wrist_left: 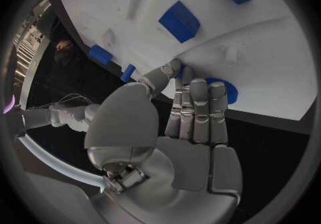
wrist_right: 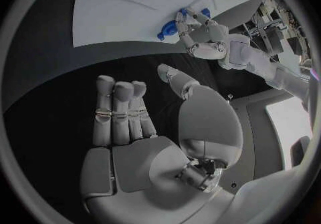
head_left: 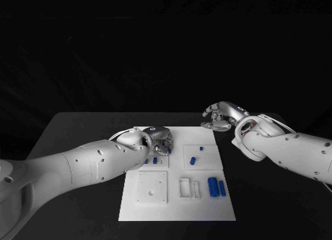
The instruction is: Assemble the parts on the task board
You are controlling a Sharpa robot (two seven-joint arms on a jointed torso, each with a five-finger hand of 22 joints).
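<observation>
Left arm comes in low across the counter (head_left: 79,125), its left hand (head_left: 153,138) bent down over the upper-left part of the task board (head_left: 179,210). Right arm reaches in from the other side; right hand (head_left: 222,116) hangs just past the board's far right corner, over bare counter.

Head view: left hand covers whatever is under its fingers, so contact is hard to read there. Left wrist view: fingers (wrist_left: 198,107) are bent and side by side, tips at a round blue part (wrist_left: 227,91) on the board, thumb reaching toward it; whether the part is actually pinched cannot be told.

Right wrist view: right hand's fingers (wrist_right: 120,107) bent and close together, thumb apart, nothing in it, touching nothing.

Other blue parts lie on the board: two small ones (head_left: 151,161) beside the left hand, a pair (head_left: 197,154) mid-board, two longer bars (head_left: 216,187) near the right edge.
</observation>
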